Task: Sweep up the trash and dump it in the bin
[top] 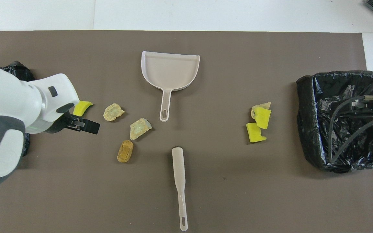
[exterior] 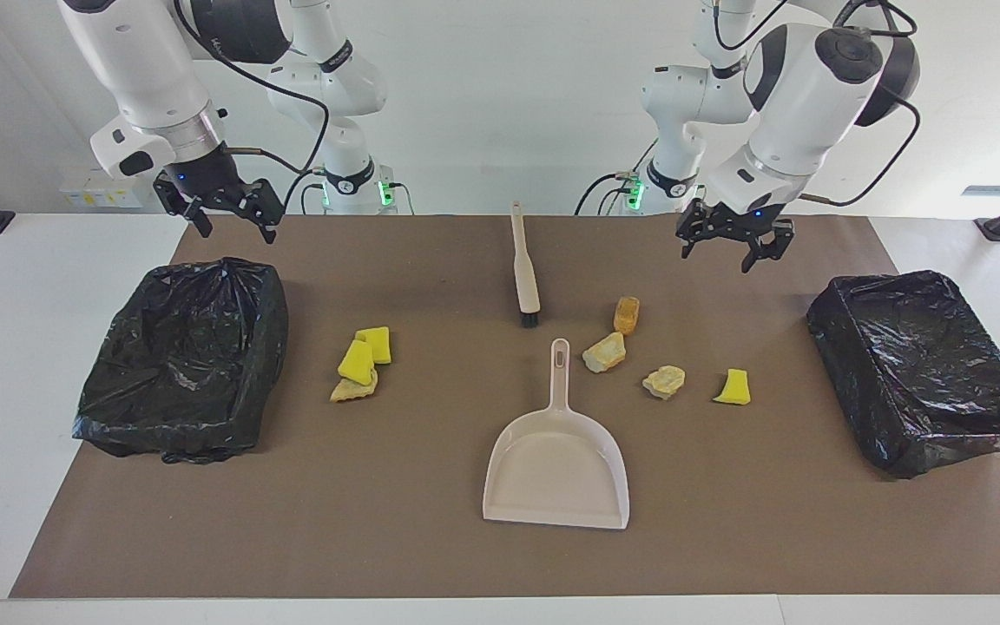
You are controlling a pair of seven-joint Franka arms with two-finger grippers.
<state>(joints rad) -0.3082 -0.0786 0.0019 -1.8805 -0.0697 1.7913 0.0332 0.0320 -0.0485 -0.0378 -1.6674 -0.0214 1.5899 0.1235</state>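
Note:
The trash is small sponge chunks lying in two groups on the brown mat. An orange-brown chunk [exterior: 627, 314] [top: 125, 150], two tan chunks [exterior: 604, 353] [exterior: 664, 381] and a yellow chunk [exterior: 733, 388] [top: 82, 107] lie toward the left arm's end. Two yellow chunks [exterior: 374, 345] [exterior: 357, 360] and a tan one [exterior: 352, 391] lie toward the right arm's end. The beige dustpan [exterior: 556, 460] [top: 170, 69] lies empty mid-table. The brush [exterior: 524, 269] [top: 179, 174] lies nearer the robots. My left gripper [exterior: 734, 241] [top: 83, 124] hangs open and empty over the mat. My right gripper [exterior: 226, 213] hangs open and empty over the bin at the right arm's end.
A bin lined with a black bag [exterior: 183, 360] [top: 342, 119] stands at the right arm's end. A second black-lined bin [exterior: 925, 369] stands at the left arm's end, mostly hidden by the left arm in the overhead view. White table [exterior: 49, 286] surrounds the mat.

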